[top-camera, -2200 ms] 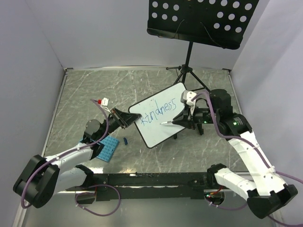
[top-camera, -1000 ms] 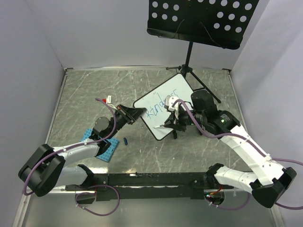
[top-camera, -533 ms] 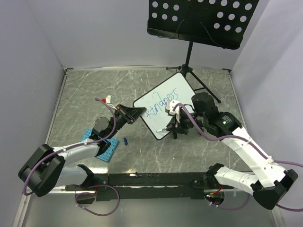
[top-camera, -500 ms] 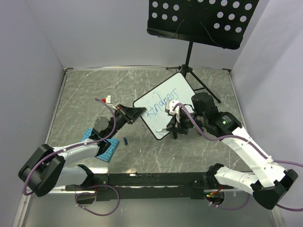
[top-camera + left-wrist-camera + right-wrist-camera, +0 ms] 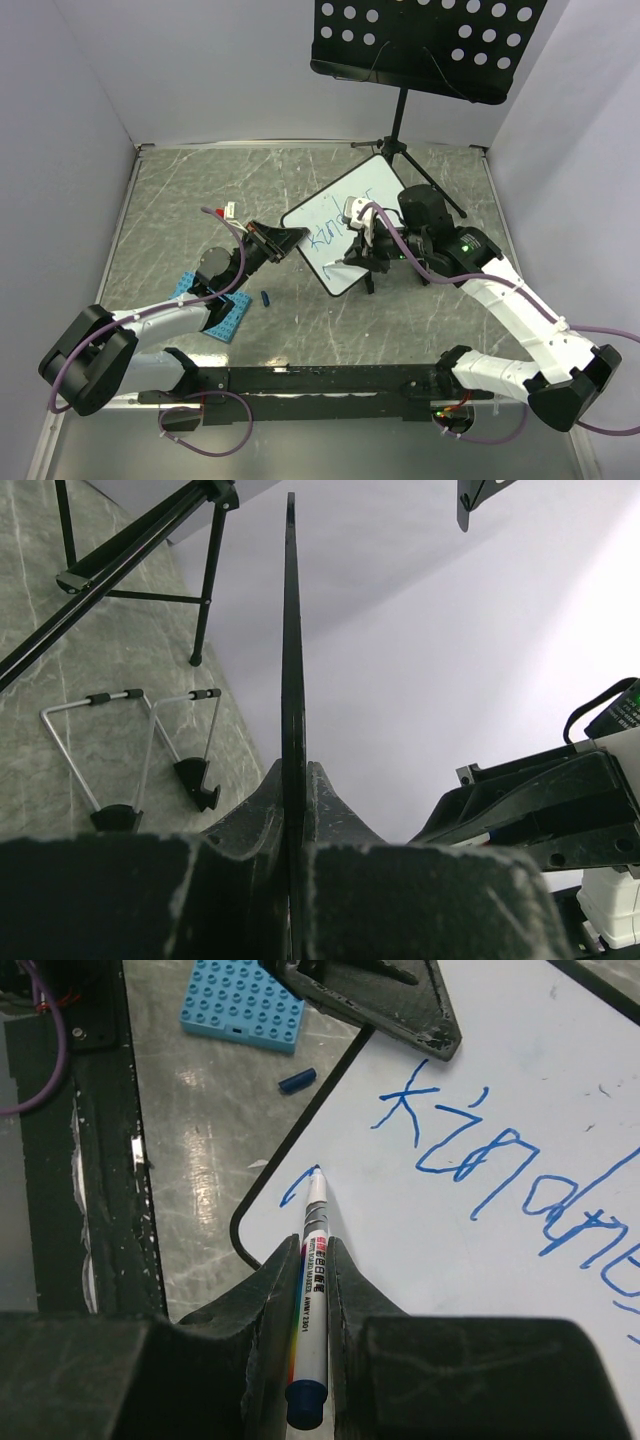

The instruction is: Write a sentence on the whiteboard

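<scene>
right gripper [image 5: 312,1260] clamping marker [image 5: 316,1212], tip on whiteboard [image 5: 520,1090]

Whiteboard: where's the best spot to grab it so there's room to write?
Pinch the whiteboard by its thin left edge, from the side, a finger on each face, as the left gripper does. It's flat and thin, and this leaves the front free for the pen.

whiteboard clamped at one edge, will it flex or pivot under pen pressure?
Probably stiff: the whiteboard looks dead straight edge-on in the left wrist view. Likely light, being that thin. Might pivot: the marker presses away from the left gripper.
</scene>
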`<state>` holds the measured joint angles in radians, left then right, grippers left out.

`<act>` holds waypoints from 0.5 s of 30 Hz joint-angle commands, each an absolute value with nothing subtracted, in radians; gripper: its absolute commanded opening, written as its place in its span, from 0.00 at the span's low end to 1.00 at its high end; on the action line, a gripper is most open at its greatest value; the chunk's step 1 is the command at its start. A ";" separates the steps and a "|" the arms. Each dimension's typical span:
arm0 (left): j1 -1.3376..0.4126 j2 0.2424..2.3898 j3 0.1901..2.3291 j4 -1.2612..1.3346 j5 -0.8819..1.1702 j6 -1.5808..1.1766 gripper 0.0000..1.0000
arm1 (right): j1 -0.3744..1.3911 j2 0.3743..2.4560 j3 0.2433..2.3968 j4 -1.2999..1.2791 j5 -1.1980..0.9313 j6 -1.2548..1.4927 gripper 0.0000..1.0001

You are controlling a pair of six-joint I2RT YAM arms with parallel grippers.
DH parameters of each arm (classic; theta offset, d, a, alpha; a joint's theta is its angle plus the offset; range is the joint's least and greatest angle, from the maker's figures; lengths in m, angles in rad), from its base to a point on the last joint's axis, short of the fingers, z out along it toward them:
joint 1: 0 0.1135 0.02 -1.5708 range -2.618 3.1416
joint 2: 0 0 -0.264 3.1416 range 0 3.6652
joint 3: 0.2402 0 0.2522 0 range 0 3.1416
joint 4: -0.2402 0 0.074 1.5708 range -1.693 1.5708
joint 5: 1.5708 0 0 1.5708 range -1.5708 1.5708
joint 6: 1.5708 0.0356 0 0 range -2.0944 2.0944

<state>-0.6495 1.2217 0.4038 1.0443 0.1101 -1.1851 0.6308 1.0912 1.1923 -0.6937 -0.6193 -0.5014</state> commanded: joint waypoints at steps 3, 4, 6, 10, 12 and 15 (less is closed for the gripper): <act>-0.653 1.166 0.433 1.233 0.132 -1.220 0.01 | 0.632 1.092 1.217 -0.657 -0.522 -0.488 0.00; -0.653 1.166 0.434 1.229 0.132 -1.218 0.01 | 0.634 1.089 1.215 -0.660 -0.520 -0.489 0.00; -0.653 1.164 0.434 1.229 0.130 -1.216 0.01 | 0.630 1.078 1.206 -0.667 -0.523 -0.495 0.00; -0.652 1.164 0.436 1.227 0.133 -1.210 0.01 | 0.630 1.065 1.193 -0.707 -0.537 -0.517 0.00; -0.652 1.163 0.437 1.223 0.133 -1.207 0.01 | 0.630 1.057 1.184 -0.724 -0.546 -0.526 0.00; -0.647 1.163 0.439 1.221 0.137 -1.206 0.01 | 0.630 1.048 1.172 -0.756 -0.567 -0.541 0.00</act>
<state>-0.6495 1.2186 0.4038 1.0336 0.1169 -1.1713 0.6304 1.0763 1.1889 -0.7021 -0.5659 -0.5091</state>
